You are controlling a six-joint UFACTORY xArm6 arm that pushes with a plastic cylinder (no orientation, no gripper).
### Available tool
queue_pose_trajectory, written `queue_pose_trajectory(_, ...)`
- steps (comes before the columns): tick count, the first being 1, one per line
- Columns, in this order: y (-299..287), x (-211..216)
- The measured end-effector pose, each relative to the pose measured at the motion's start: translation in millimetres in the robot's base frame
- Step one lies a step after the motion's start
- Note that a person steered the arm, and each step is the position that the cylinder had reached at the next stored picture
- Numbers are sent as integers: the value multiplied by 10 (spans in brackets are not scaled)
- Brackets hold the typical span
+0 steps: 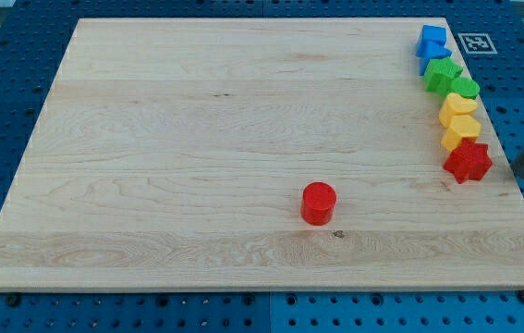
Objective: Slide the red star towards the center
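The red star (468, 161) lies near the board's right edge, at the bottom end of a column of blocks. My tip (523, 173) is the lower end of the dark rod coming in from the view's right; it sits just to the right of the red star, off the board's edge, with a small gap between them. A red cylinder (318, 203) stands near the board's lower middle, far left of the star.
Above the star along the right edge stand two yellow blocks (458, 120), two green blocks (450, 78) and two blue blocks (432, 43). The wooden board (197, 139) lies on a blue pegboard table. A white marker tag (473, 43) lies at top right.
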State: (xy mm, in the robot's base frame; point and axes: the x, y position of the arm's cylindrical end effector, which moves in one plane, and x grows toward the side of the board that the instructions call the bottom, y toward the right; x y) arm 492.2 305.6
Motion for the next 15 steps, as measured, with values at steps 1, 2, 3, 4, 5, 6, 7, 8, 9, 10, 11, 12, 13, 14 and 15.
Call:
queue_pose_trajectory(1,-162,0)
queue_pose_trajectory(2,-253,-49)
queue_pose_trajectory(3,-418,-77)
queue_pose_trajectory(4,-732,-79)
queue_pose_trajectory(5,-913,-79)
queue_pose_trajectory(6,-1042,-138)
queue_pose_trajectory(7,-1082,-469)
queue_pose_trajectory(8,-1123,-456)
queue_pose_trajectory(9,-1267,-327)
queue_pose_trajectory(10,-1255,-184)
queue_pose_trajectory(11,-1295,-16)
queue_pose_trajectory(12,-1367,112)
queue_pose_trajectory(13,-1470,171)
queue_pose_trajectory(14,-1476,-45)
queue_pose_trajectory(15,-1434,-316)
